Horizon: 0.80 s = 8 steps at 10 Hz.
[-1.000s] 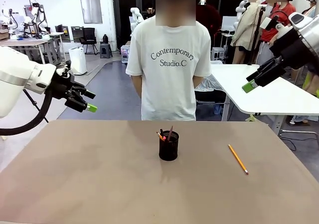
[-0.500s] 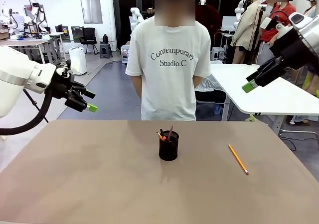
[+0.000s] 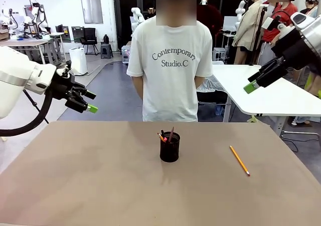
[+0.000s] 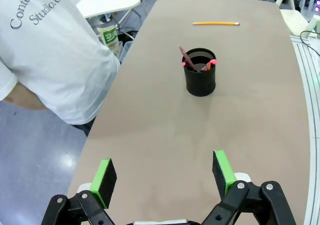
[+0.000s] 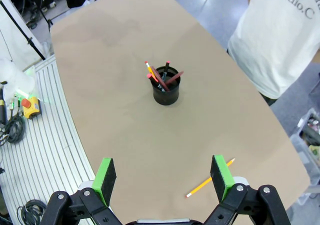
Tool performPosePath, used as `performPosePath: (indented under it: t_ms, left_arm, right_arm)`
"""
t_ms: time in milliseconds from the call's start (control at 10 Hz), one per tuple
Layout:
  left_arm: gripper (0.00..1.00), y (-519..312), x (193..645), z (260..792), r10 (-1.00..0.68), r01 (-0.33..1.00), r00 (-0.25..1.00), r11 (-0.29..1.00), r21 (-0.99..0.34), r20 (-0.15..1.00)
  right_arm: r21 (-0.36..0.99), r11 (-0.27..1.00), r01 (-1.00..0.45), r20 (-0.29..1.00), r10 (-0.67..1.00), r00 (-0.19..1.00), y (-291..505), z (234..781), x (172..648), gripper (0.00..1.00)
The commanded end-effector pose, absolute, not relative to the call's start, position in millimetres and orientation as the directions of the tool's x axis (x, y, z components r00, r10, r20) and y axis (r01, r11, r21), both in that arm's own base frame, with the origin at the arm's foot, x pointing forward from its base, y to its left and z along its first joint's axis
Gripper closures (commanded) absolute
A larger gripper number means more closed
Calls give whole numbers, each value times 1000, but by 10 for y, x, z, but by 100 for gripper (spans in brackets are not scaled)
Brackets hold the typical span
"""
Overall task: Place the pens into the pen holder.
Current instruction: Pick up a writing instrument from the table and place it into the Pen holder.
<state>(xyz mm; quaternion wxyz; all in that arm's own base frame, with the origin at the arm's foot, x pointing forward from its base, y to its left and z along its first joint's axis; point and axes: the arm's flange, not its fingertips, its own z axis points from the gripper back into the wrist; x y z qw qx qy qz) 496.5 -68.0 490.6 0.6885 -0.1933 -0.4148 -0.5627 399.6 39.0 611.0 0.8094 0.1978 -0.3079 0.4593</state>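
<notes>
Container first: the small black cylindrical metal-mesh pen holder (image 3: pixel 169 149) stands upright near the middle of the brown bench (image 3: pixel 80 176). Sticks poke out of its top, leaning on the rim.

From the front they bunch together and you can't count them. The right wrist view looks down into the same cup (image 5: pixel 166 90) and splits them for you:
- a reddish-brown pen (image 5: pixel 176 77)
- a black pen with a red end (image 5: pixel 165 69)
- a thin orange-shafted stick with a red tip (image 5: pixel 150 68)

That makes at least three; whether there are more, you can't tell.

The yellow-orange pencil-like pen (image 3: pixel 239 160) lies flat on the bench to the robot's right of the holder, well apart from it and touching nothing else. In the left wrist view it lies past the holder (image 4: pixel 200 78), near the far end of the bench (image 4: pixel 215 23). In the right wrist view it lies close to the camera, near one green pad (image 5: pixel 210 179).

Your left end effector (image 3: pixel 93 101) hangs above the bench's left edge, jaws wide and holding nothing; the left wrist view confirms the gap (image 4: pixel 165 174). Your right end effector (image 3: pixel 253 83) sits high on the right, also spread wide and holding nothing (image 5: pixel 165 174).

A person in a white printed T-shirt (image 3: pixel 170 65) stands at the far edge of the bench. The right wrist view adds a ribbed grey strip (image 5: pixel 60 135) along the bench side, with cables on the floor (image 5: pixel 12 120).
</notes>
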Motion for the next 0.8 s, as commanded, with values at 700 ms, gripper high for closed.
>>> performPosePath:
  t_ms: [700]
  left_arm:
    - [0, -652, 4966, 4924, -610, 939, 22, 284, 193, 792]
  right_arm:
    - [37, 500, -865, 680, 622, 388, 390, 6110, 3996, 0]
